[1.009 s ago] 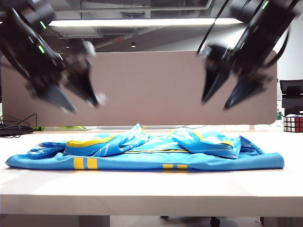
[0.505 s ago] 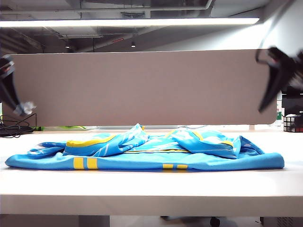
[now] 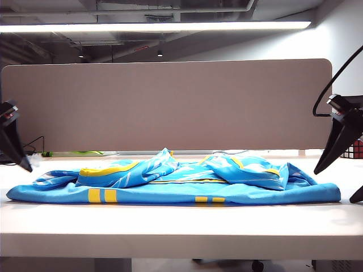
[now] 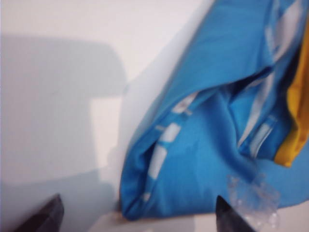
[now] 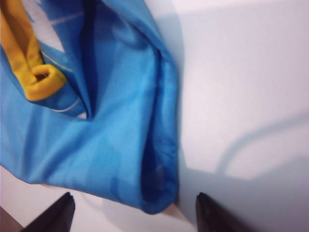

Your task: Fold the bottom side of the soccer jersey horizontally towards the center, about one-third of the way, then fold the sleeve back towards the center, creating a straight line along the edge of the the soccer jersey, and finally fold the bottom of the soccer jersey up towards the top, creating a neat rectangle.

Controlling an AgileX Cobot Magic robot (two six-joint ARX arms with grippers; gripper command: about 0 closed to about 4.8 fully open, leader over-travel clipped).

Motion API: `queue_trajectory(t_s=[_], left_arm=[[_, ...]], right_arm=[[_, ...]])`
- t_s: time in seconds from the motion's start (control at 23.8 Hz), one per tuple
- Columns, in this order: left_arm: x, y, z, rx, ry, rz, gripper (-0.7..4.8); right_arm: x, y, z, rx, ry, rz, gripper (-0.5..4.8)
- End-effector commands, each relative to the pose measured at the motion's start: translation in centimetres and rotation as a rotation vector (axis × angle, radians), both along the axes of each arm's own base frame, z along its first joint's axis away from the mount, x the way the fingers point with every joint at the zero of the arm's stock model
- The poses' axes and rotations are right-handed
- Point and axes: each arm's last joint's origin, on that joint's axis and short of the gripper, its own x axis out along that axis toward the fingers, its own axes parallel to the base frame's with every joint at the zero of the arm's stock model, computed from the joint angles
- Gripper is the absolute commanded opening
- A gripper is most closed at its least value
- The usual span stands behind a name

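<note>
The soccer jersey lies folded into a long sky-blue band across the table, with yellow bars on its front fold and crumpled white-streaked cloth on top. A yellow-edged strip shows on the upper layer; I cannot tell whether it is the bottom hem or a sleeve. My left gripper hangs just off the jersey's left end, open. In the left wrist view its jaws straddle the jersey's blue corner without touching it. My right gripper is open at the right end, its jaws on either side of the folded corner.
A grey partition closes off the back of the white table. A Rubik's cube stands at the far right behind my right gripper. Dark cables lie at the back left.
Both arms have swung from high above the jersey outward and down to its two ends. The jersey has not moved, and both grippers have stayed open.
</note>
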Motion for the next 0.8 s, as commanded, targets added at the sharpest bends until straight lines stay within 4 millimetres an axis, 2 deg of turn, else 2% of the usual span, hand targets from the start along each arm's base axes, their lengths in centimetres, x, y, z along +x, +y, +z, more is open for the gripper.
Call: queue_trajectory(t_s=[0.04,0.17,0.38,0.5,0.55,0.67,0.8], left_arm=[[0.3,-0.2,-1.6,-0.024,0.062,-0.006,4.04],[0.6,-1.1,-2.6,-0.054,0.099,-0.043,4.04],[0.7,-2.8,-3.0,-0.048,0.118,-0.103,4.01],[0.7,-3.7,-3.0,-0.042,0.12,-0.137,2.96],[0.6,-3.9,-3.0,-0.042,0.12,-0.142,2.79],[0.6,-4.1,-3.1,-0.038,0.12,-0.148,2.73],[0.7,-4.1,-3.0,-0.037,0.107,-0.149,2.58]], right_arm=[[0.0,0.0,-1.0,0.02,0.009,-0.015,3.46],[0.2,0.4,-1.5,0.029,0.028,-0.01,3.46],[0.4,1.5,-1.9,0.031,0.025,0.02,3.46],[0.6,2.4,-1.8,0.029,0.012,0.038,3.38],[0.6,2.4,-1.8,0.03,0.01,0.035,3.28],[0.7,2.5,-1.8,0.029,0.002,0.035,3.23],[0.8,2.5,-1.8,0.003,-0.003,0.021,2.81]])
